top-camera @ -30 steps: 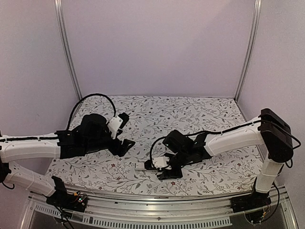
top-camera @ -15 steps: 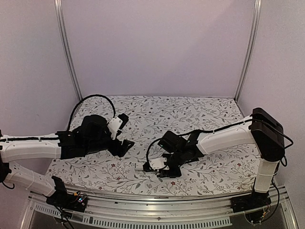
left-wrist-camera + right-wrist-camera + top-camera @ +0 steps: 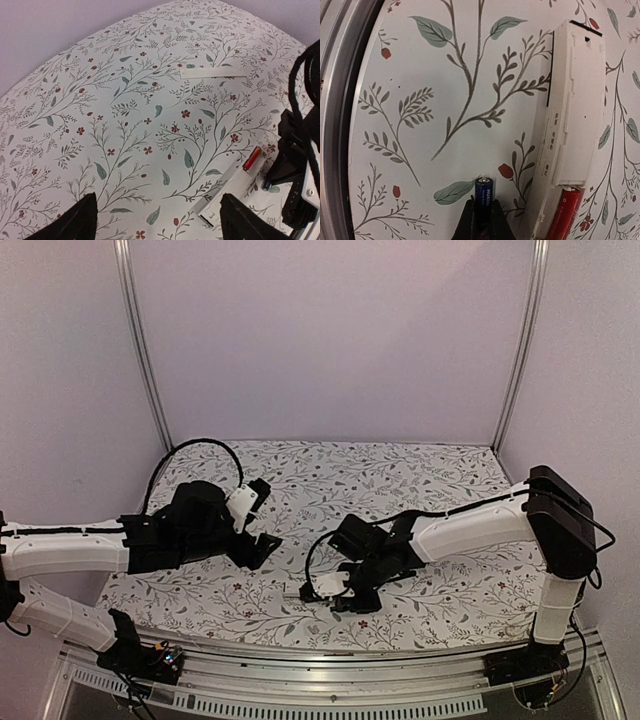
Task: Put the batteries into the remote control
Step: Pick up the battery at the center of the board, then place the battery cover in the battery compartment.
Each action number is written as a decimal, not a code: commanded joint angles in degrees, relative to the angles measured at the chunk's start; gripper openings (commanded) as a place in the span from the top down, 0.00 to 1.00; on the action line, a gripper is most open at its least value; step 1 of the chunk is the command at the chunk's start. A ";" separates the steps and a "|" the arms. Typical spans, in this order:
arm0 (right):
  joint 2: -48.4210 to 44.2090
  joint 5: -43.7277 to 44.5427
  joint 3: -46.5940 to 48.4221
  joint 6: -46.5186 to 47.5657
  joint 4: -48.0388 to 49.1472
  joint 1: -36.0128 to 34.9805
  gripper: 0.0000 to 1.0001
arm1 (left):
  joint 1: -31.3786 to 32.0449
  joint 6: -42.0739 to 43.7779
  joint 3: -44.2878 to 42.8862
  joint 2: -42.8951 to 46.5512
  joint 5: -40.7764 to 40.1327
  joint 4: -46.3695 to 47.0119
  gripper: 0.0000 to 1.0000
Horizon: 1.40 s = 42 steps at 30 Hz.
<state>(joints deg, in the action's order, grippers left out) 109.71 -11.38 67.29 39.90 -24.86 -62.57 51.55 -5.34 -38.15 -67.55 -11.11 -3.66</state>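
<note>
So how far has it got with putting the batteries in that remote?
About halfway, it seems. Done: the red battery appears to lie in the open bay of the remote control. In hand: the right gripper is shut on the dark battery, just beside the remote. To do: seating that battery. The left gripper hangs open, holding nothing.

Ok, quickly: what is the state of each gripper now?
Left gripper: open, holding nothing.
Right gripper: shut on the dark battery.
</note>
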 commanded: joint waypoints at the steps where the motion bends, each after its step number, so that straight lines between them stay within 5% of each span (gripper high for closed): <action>1: 0.72 -0.45 2.23 -1.87 -4.73 -0.63 1.00 | -0.73 0.62 0.35 -0.54 -0.72 0.76 0.15; 12: -6.13 -3.74 7.64 -5.76 -5.09 1.61 1.00 | -0.71 0.54 0.62 -0.47 -1.11 0.90 0.15; 42: 2.66 0.40 8.06 -4.52 -6.18 4.47 1.00 | -0.71 0.72 0.45 -1.31 -1.22 0.36 0.15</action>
<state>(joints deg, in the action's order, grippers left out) 111.50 -11.05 75.72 35.18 -30.46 -58.41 51.51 -5.32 -38.13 -68.29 -12.29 -3.70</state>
